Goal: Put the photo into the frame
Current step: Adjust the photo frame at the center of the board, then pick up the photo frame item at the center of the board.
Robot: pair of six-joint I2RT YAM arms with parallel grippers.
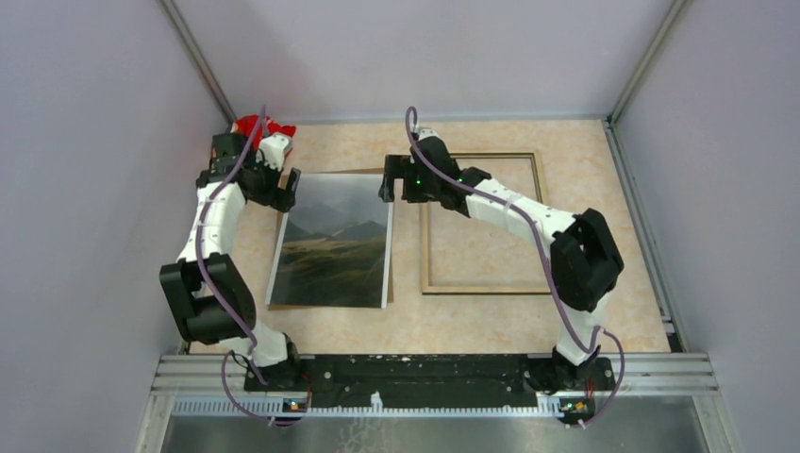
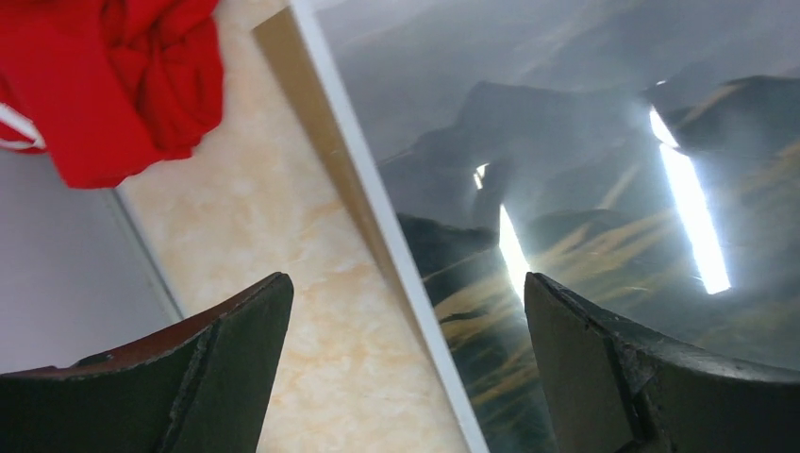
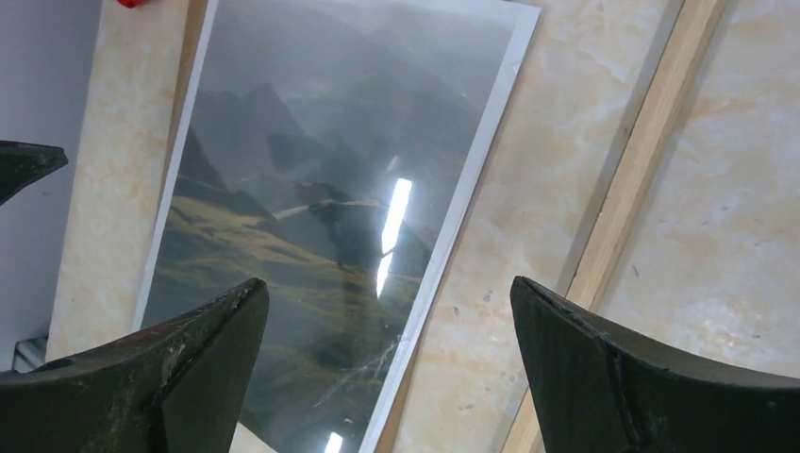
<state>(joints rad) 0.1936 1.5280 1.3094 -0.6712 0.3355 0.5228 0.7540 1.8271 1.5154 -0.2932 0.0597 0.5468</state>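
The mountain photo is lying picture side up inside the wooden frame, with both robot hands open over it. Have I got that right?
Not quite. The photo lies picture side up beside the frame, to its left, not inside it. Bare table separates them, as the top view shows. The left hand and right hand are both open over it.

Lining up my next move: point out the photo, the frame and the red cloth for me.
the photo (image 1: 335, 241), top external view, middle of the mountain print.
the frame (image 1: 486, 289), top external view, its near wooden rail.
the red cloth (image 1: 247, 125), top external view, its visible folds at the far left corner.
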